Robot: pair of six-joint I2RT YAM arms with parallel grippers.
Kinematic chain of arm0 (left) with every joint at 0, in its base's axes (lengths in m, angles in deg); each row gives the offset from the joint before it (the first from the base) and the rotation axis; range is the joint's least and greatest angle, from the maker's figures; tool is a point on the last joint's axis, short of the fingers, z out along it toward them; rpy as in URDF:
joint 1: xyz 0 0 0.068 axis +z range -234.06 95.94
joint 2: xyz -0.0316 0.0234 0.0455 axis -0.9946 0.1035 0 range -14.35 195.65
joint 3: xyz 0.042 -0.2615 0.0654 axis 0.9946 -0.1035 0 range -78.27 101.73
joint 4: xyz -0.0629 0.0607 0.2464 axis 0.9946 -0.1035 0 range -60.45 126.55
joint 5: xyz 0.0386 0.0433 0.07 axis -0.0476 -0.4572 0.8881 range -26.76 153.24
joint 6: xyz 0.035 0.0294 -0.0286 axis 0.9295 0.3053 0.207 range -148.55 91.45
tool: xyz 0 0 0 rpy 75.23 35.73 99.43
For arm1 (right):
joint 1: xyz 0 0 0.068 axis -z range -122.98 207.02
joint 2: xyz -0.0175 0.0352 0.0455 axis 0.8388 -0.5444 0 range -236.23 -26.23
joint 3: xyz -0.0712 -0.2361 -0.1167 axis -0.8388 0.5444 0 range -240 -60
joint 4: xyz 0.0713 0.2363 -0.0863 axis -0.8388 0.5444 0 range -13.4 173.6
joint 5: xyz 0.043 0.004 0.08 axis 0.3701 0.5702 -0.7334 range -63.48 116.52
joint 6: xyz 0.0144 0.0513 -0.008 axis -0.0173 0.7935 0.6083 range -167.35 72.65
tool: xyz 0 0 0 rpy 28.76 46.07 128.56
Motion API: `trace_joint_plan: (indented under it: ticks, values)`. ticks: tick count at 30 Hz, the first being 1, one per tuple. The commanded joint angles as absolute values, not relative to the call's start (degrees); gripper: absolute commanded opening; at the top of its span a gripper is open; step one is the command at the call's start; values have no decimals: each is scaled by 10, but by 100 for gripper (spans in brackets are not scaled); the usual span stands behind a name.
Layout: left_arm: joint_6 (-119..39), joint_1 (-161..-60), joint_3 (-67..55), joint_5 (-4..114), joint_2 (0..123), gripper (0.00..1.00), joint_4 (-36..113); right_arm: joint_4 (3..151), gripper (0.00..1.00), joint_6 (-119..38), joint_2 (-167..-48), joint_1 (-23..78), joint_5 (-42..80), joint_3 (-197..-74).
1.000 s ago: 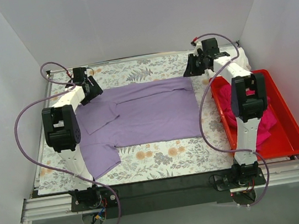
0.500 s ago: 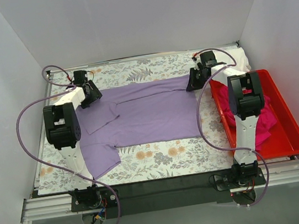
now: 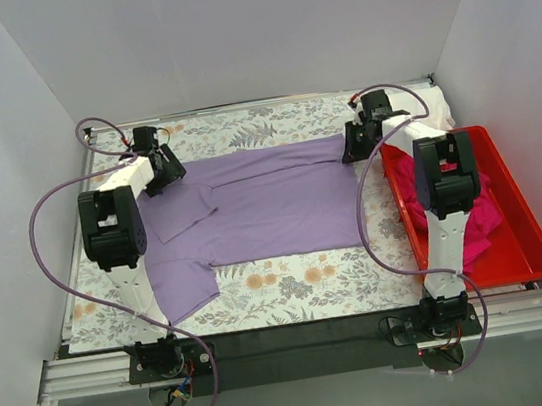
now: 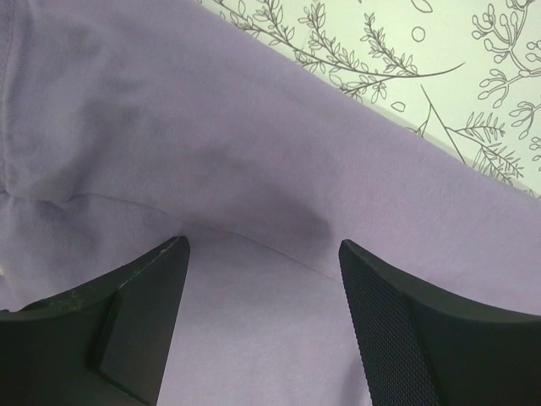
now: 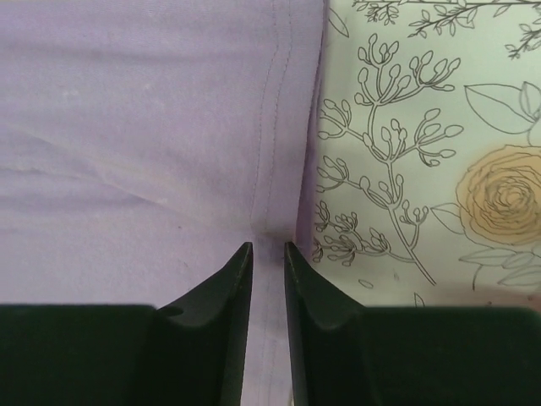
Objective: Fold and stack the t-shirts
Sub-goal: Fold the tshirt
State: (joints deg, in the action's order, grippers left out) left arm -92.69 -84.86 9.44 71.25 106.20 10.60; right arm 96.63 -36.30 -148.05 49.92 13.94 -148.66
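Observation:
The lavender t-shirt lies spread on the floral tablecloth, one sleeve hanging towards the near left. My left gripper is at its far left edge. In the left wrist view it is open, with lavender fabric lying nearly flat beneath the fingers. My right gripper is at the shirt's far right corner. In the right wrist view it is nearly closed, just over the stitched hem. The magenta t-shirt lies crumpled in the red bin. A white cloth shows behind the bin.
The red bin stands along the right side, next to the right arm. The grey-and-orange floral tablecloth covers the table. White walls close in on the left, back and right.
My right gripper has come down from the back right to the shirt's far right corner. My left gripper has shifted slightly along the far left edge. The shirt lies as before.

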Motion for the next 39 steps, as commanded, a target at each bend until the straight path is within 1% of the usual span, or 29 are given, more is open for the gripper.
trace_joint_plan:
  ticks: [1, 3, 6, 7, 8, 10, 11, 12, 14, 15, 19, 24, 28, 32, 39]
  values:
    - [-944, -841, 107, 712, 1000, 67, 74, 989, 25, -373, -1424, 493, 145, -1520]
    - [-960, -841, 102, 718, 961, 67, 50, 1002, 26, -372, -1395, 488, 140, -1519]
    - [-973, -841, 73, 732, 897, 68, 19, 1013, 34, -374, -1340, 481, 138, -1483]
    - [-979, -841, 59, 741, 880, 71, 11, 1017, 39, -377, -1326, 476, 139, -1472]
    - [-982, -824, 23, 765, 840, 72, 5, 1023, 41, -380, -1296, 475, 143, -1445]
    - [-996, -821, -24, 786, 798, 72, -8, 1046, 44, -383, -1267, 470, 148, -1418]
    - [-1002, -812, -74, 797, 771, 72, -8, 1056, 45, -383, -1242, 469, 154, -1390]
    - [-1007, -806, -101, 797, 728, 72, -8, 1065, 47, -384, -1228, 466, 157, -1376]
    - [-1018, -781, -147, 798, 684, 72, -5, 1088, 49, -384, -1188, 456, 171, -1331]
    - [-1019, -771, -188, 797, 648, 72, -4, 1094, 50, -385, -1175, 452, 176, -1313]
    - [-1029, -732, -272, 778, 589, 72, 2, 1109, 53, -387, -1114, 416, 204, -1240]
    - [-1032, -710, -322, 766, 586, 72, 19, 1115, 54, -386, -1052, 399, 223, -1175]
    - [-1014, -708, -340, 797, 602, 71, 43, 1115, 56, -381, -1016, 397, 241, -1133]
    - [-1012, -708, -343, 803, 630, 68, 54, 1115, 56, -381, -1002, 396, 230, -1113]
    - [-1014, -708, -324, 806, 675, 58, 35, 1115, 56, -382, -993, 396, 224, -1104]
